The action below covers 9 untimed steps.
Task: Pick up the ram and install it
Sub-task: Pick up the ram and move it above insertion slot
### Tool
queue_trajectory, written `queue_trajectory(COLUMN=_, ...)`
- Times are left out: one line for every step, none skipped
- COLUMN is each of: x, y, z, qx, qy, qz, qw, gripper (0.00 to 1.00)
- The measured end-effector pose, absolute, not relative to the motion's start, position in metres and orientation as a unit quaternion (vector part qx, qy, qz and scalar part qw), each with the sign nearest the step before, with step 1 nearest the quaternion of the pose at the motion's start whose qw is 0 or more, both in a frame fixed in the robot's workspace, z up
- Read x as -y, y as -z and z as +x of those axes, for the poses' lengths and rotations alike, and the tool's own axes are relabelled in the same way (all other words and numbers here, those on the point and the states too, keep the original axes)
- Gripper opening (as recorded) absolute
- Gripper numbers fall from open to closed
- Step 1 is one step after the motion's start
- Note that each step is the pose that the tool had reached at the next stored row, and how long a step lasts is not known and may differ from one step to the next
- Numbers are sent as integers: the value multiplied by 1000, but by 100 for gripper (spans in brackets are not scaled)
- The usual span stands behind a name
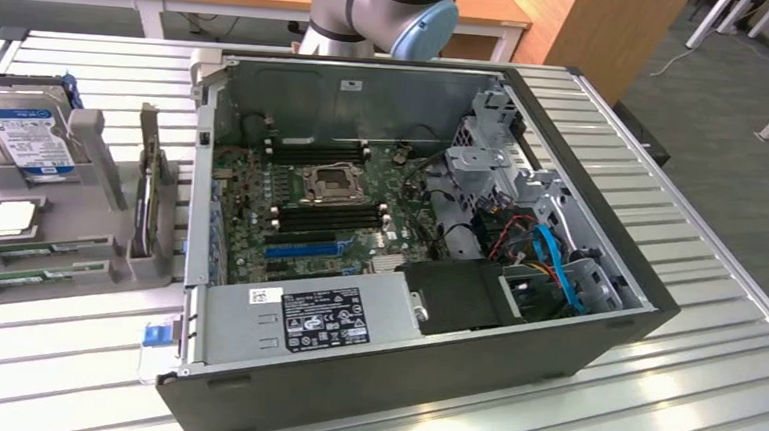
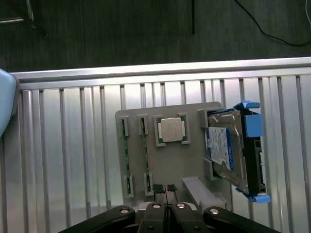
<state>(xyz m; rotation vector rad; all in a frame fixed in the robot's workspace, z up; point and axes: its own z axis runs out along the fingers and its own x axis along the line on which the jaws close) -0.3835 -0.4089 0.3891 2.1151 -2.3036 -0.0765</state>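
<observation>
On the slatted metal table (image 1: 694, 395), toward the exterior view's left, a gray holder (image 1: 88, 142) carries 2 ram sticks, a square silver processor chip (image 1: 11, 218) and a blue-framed hard drive (image 1: 28, 139). The inner ram stick (image 1: 38, 250) sits just beside the chip and the outer ram stick (image 1: 23, 278) lies past it. Both stand on edge in parallel slots of the holder, side by side and apart, neither one lifted. At the exterior view's right of the holder, an open computer case (image 1: 577, 338) lies on its side with the motherboard (image 1: 318, 211) exposed. Its long black memory slots (image 1: 315, 151) flank the processor socket (image 1: 326, 184). The robot arm (image 1: 384, 10) rises behind the case.

In the wrist view the end effector (image 2: 165, 188) hangs above the holder (image 2: 194, 116), its fingers pinched narrow and holding nothing. It is nearest one end of the inner ram stick (image 2: 145, 155), with the outer ram stick (image 2: 125, 158) alongside, and it touches neither.
</observation>
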Motion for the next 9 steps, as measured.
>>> queue_trajectory(x=409, y=-389, z=-384, qx=736, qy=24, qz=676, qw=7, gripper=10)
queue_trajectory(x=409, y=-389, z=-384, qx=736, qy=24, qz=676, qw=7, gripper=10)
queue_trajectory(x=409, y=-389, z=-384, qx=736, qy=24, qz=676, qw=7, gripper=10)
queue_trajectory(x=409, y=-389, z=-384, qx=736, qy=24, qz=676, qw=7, gripper=10)
queue_trajectory(x=409, y=-389, z=-384, qx=736, qy=24, qz=676, qw=7, gripper=10)
queue_trajectory(x=409, y=-389, z=-384, qx=736, qy=24, qz=676, qw=7, gripper=10)
queue_trajectory(x=409, y=-389, z=-384, qx=736, qy=24, qz=676, qw=7, gripper=10)
queue_trajectory(x=409, y=-389, z=-384, qx=736, qy=24, qz=676, qw=7, gripper=10)
queue_trajectory(x=409, y=-389, z=-384, qx=736, qy=24, qz=677, qw=7, gripper=10)
